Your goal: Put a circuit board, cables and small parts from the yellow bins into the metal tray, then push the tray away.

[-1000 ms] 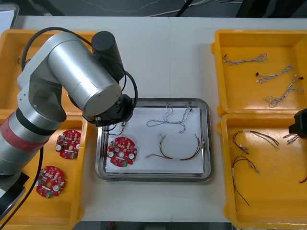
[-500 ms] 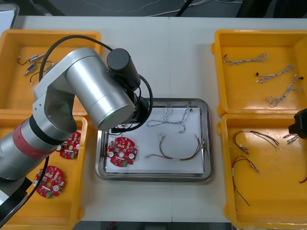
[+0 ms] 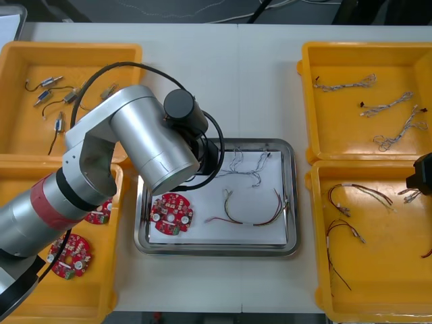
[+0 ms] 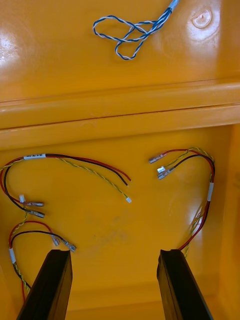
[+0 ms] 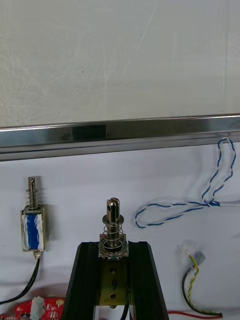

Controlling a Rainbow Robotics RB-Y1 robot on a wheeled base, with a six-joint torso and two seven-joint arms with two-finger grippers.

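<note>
You are working with four yellow plastic bins (image 3: 307, 101), two standing at each side of the light bench (image 3: 223, 74). One shiny rectangular metal tray (image 3: 216, 246) with a white inside is lying between them.

The tray is holding one round red circuit board (image 3: 171, 212), one twisted blue and white cable (image 3: 243, 165) and one red, yellow and black cable (image 3: 253, 212). The left wrist view is also showing one blue-wrapped small metal part (image 5: 34, 227) lying flat on the white inside, near the fingers.

Your left end effector (image 5: 113, 247) is hanging low just inside the tray's far rim, towards its left end. It is clenched on a second silvery small metal part (image 5: 113, 225). That part is showing a pin with a slotted tip, a fine spring coiling round the pin and a square collar, and the pin is sticking out past the black fingertips.

Five loose small metal parts (image 3: 57, 125) with thin dark leads are lying in the far left bin. Two spare red boards (image 3: 67, 255) are sitting in the near left bin, one partly under the arm. Three pale twisted cables (image 3: 344, 83) are lying in the far right bin.

Your right end effector (image 4: 114, 257) is hovering over the near right bin, released, with its fingers standing apart and gripping nothing. Three red and yellow cables (image 4: 75, 162) are lying on the bin floor beyond it.
</note>
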